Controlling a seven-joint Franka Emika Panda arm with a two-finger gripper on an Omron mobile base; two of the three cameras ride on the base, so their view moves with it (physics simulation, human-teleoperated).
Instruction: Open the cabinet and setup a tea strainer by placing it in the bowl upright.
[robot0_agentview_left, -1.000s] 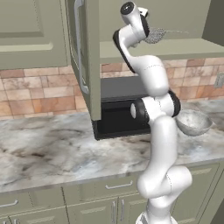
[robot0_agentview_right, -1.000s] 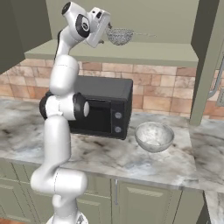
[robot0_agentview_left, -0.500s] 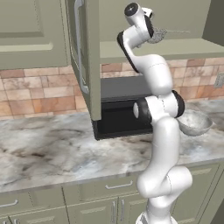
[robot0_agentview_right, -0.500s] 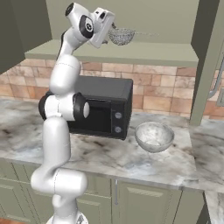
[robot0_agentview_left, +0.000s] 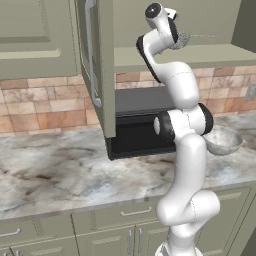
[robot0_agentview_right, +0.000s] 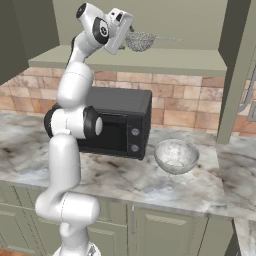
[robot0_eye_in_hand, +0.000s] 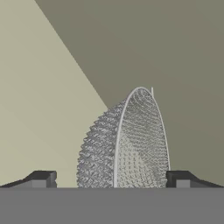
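Both jaws astride tea strainer (robot0_eye_in_hand: 131, 144)

Fine silvery wire mesh on the tea strainer (robot0_agentview_right: 139, 41), with a thin bright metal rim and handle. Speckled, stone-like grey-white on the bowl (robot0_agentview_right: 175, 155), faintly glossy. Matt olive paint on the cabinet (robot0_agentview_left: 97, 65), brushed silver bar handles. Veined polished marble for the counter (robot0_agentview_left: 60, 175). Rough reddish brick behind. Smooth black microwave (robot0_agentview_right: 120, 122).

Open air above bowl (robot0_agentview_right: 176, 155), my way down free. Microwave (robot0_agentview_right: 116, 121) stands left of it, open cabinet (robot0_agentview_right: 239, 70) door right.
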